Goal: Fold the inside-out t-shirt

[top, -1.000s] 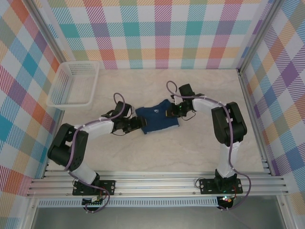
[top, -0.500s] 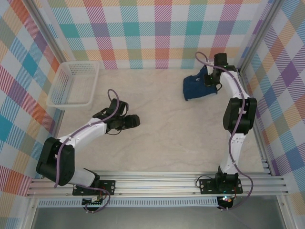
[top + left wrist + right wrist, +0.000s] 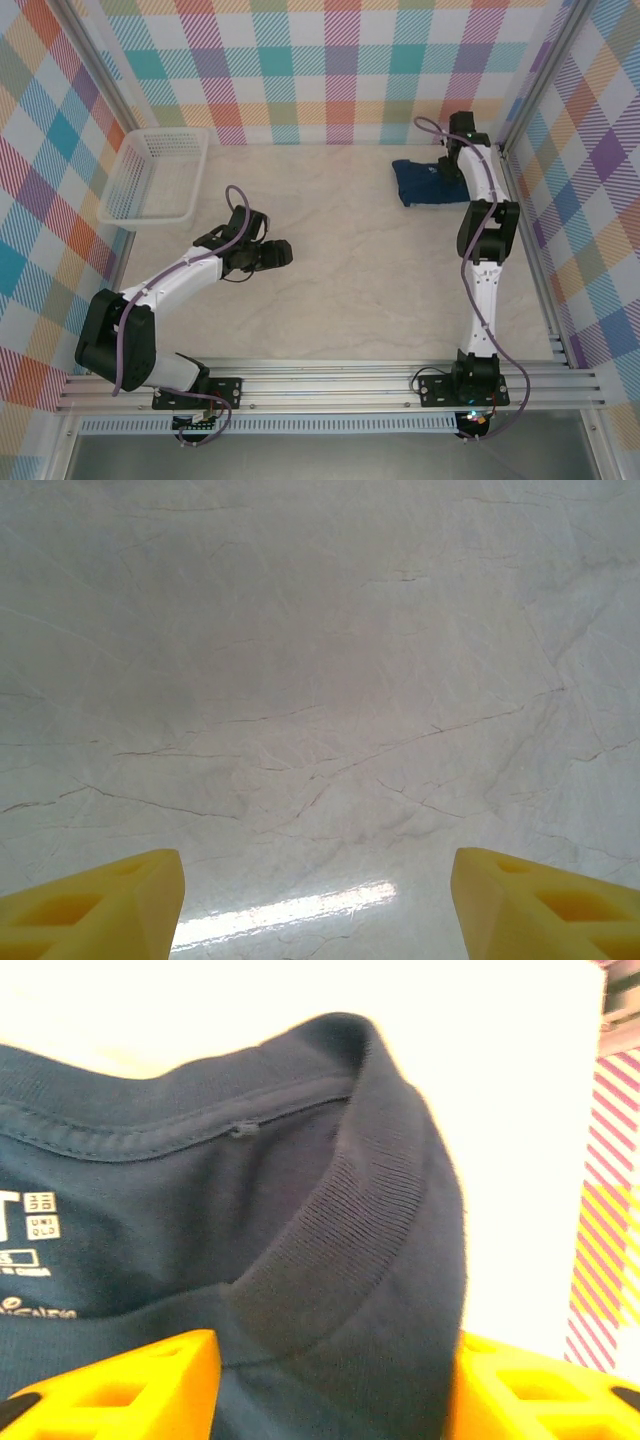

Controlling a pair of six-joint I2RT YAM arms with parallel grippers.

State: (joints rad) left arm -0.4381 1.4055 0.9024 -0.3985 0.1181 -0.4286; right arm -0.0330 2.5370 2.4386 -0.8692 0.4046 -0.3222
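The dark navy t-shirt [image 3: 418,184] lies as a small folded bundle on the table at the far right, close to the right wall. My right gripper [image 3: 447,177] is at its right edge. In the right wrist view the ribbed collar and label side of the t-shirt [image 3: 200,1220] fill the space between the yellow fingers [image 3: 110,1390], which stand wide apart around the cloth; the right gripper [image 3: 335,1390] looks open. My left gripper [image 3: 283,253] hovers open over bare table left of centre, far from the shirt. The left gripper [image 3: 318,910] has nothing between its fingers.
A white mesh basket [image 3: 155,175] sits at the far left against the left wall. Checked walls close in the table [image 3: 350,290] on three sides, and the right wall [image 3: 560,200] is close to my right arm. A metal rail runs along the near edge.
The right arm carried the shirt from the table's middle to the far right, where it now lies flatter. The left gripper let go of the shirt and stays left of centre.
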